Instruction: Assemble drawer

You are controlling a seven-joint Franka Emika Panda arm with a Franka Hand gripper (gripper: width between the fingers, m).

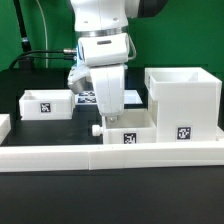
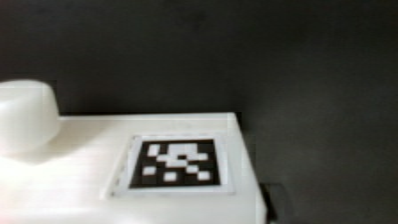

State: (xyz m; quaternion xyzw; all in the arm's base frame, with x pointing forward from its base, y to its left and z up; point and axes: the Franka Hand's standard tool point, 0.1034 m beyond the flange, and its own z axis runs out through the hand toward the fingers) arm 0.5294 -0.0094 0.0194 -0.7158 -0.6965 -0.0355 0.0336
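Note:
The large cube-like housing stands at the exterior view's right. One small tray sits at the left. The other small tray sits in the middle against the rail, its round knob pointing left. My gripper reaches straight down to this tray's knob-side wall. I cannot tell whether its fingers are closed on that wall. The wrist view is blurred: it shows a white tray face very close, with a square tag and a white rounded shape that may be the knob.
The long low white border rail runs along the front of the table. The marker board lies flat behind my gripper. Black cables run at the back left. The table is black.

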